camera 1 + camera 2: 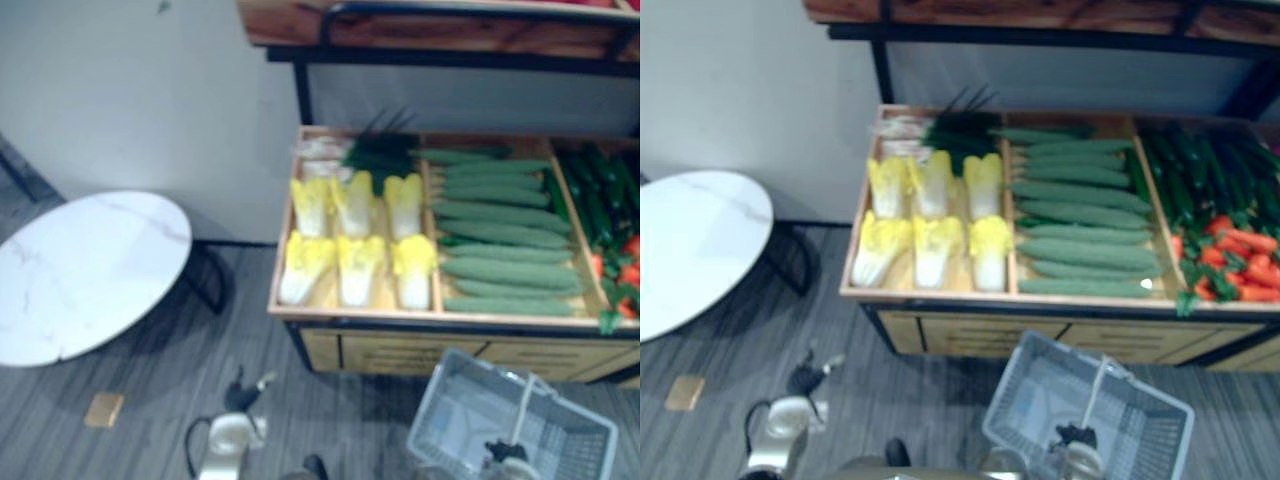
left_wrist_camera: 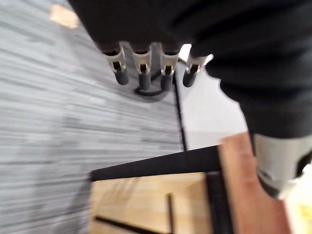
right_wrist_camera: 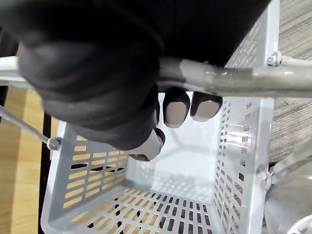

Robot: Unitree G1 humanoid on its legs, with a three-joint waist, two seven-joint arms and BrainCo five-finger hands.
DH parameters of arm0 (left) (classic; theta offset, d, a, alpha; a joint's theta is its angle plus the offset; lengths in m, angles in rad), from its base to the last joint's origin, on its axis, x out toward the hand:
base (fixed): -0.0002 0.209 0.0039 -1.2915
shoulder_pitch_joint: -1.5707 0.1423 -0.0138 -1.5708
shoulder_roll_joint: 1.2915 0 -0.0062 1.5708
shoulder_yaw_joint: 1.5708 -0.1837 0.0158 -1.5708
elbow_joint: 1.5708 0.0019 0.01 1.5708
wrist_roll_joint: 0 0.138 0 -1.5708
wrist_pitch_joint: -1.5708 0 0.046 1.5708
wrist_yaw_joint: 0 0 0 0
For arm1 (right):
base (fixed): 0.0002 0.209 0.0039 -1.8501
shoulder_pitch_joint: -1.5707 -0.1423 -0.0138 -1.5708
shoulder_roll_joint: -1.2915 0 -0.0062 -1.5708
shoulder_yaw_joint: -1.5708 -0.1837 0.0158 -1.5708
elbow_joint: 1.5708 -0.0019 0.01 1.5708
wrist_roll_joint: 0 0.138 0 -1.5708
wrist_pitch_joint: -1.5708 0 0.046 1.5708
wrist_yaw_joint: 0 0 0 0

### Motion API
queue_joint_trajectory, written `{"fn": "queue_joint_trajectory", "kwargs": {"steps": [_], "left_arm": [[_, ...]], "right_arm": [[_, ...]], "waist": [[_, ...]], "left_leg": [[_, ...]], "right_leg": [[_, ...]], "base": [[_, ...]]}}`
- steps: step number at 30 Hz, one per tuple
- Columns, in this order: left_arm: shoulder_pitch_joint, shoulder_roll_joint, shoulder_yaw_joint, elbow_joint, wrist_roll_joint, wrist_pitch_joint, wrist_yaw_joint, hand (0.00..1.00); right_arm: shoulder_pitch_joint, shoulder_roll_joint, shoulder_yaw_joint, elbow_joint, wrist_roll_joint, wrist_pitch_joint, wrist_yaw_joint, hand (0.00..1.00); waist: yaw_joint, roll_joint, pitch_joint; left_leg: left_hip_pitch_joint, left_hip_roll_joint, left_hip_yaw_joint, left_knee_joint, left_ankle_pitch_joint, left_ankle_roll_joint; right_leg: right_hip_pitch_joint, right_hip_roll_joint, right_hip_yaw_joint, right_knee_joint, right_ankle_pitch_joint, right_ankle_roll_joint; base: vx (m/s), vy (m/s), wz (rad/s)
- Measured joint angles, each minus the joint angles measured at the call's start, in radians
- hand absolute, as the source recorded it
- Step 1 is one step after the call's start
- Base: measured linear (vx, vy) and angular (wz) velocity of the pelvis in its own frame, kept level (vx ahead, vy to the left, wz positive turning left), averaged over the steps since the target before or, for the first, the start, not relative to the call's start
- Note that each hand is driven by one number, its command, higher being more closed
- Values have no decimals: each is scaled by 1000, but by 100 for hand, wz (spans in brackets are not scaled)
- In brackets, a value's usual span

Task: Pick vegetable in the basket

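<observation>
Six pale cabbages with yellow tops are laid in two rows in the left compartment of a wooden produce stand, with a bunch of dark leafy greens behind them. Long cucumbers are stacked crosswise in the middle compartment. Darker green vegetables and orange-red ones (possibly carrots or peppers; it cannot be told) are kept in the right compartment.

A grey slotted plastic basket is held low in front of the stand, towards its right end. Its metal handle is gripped by the right hand, whose fingers are curled over the bar and whose thumb is closed beneath it.

The left hand is seen beside the stand's left corner, above the striped grey floor, with its fingers straight and nothing held in them.

A round white marble-topped table stands well to the left of the stand, and a small tan square lies on the floor near it.
</observation>
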Motion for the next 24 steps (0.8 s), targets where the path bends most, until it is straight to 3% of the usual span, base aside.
{"fn": "queue_joint_trajectory", "kwargs": {"steps": [8, 10, 11, 13, 15, 21, 24], "left_arm": [[-30, 22, 77, -319, 39, -23, 120, 0], [-27, 19, 106, -381, 39, -23, 144, 0], [-24, 17, 119, -420, 39, -25, 169, 0], [-28, 13, 122, -441, 48, -31, 179, 0], [-51, 2, 113, -443, 87, -40, 179, 0], [-78, 11, 36, -430, 178, -31, 178, 0], [-142, 39, 1, -342, 217, -11, 178, 0]], "right_arm": [[17, -27, 78, -3, -3, -21, 5, 100], [10, -33, 93, -2, -8, -23, 6, 100], [-2, -53, 114, -1, -9, -24, 7, 100], [-7, -71, 114, -1, -13, -23, 7, 100], [-5, -80, 113, 0, -14, -22, 7, 100], [-9, -69, 127, -14, -14, -24, 4, 100], [-30, -69, 153, -27, -14, -25, -4, 100]], "waist": [[1, 22, -11], [8, 15, -8], [9, 30, -9], [0, 55, -9], [1, 79, -6], [-4, 63, -6], [-21, 62, -6]], "left_leg": [[-22, 41, 63, 54, -16, -24], [-84, 48, -55, 150, -25, -28], [-115, 49, -179, 191, -41, -35], [-112, 53, -233, 190, -66, -48], [-90, 73, -188, 171, -111, -50], [-82, 74, -108, 131, -108, -62], [-117, 81, -74, 120, -99, -70]], "right_leg": [[-35, 45, 97, -61, 49, -20], [-74, 40, 142, -65, 67, -22], [-91, 44, 172, -79, 90, -22], [-90, 52, 190, -106, 112, -17], [-89, 69, 221, -139, 145, -13], [-138, 74, 286, -164, 175, -26], [-199, 85, 300, -164, 191, -36]], "base": [[-71, -15, -34], [-27, -32, -62], [-1, -46, -63], [-9, 6, -48], [-52, 72, -48], [-71, 8, -42], [-22, -32, -33]]}}
